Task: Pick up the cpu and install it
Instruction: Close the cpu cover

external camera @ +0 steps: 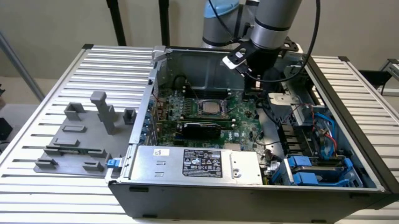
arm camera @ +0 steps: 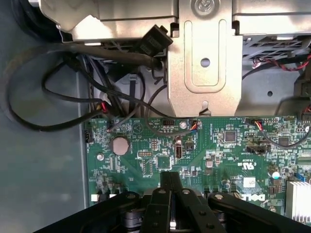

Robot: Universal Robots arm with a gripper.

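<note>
Entry: we are seeing the cpu (external camera: pixel 209 107) sitting inside the black socket frame (external camera: pixel 195 108) near the middle of the motherboard (external camera: pixel 242 122). The end effector (arm camera: pixel 171 175) is hovering above the motherboard, apart from the cpu, fingers pressed together, gripping nothing. Black cables (arm camera: pixel 48 97) are looping beyond the motherboard's edge.

- The arm (external camera: pixel 274 21) was a silver-grey tube with a pale blue joint cap (external camera: pixel 218 28).
- Black cables (external camera: pixel 315 32) looped beside it.
- The tool (arm camera: pixel 171 180) was black, with bolted linkage bars.
</note>
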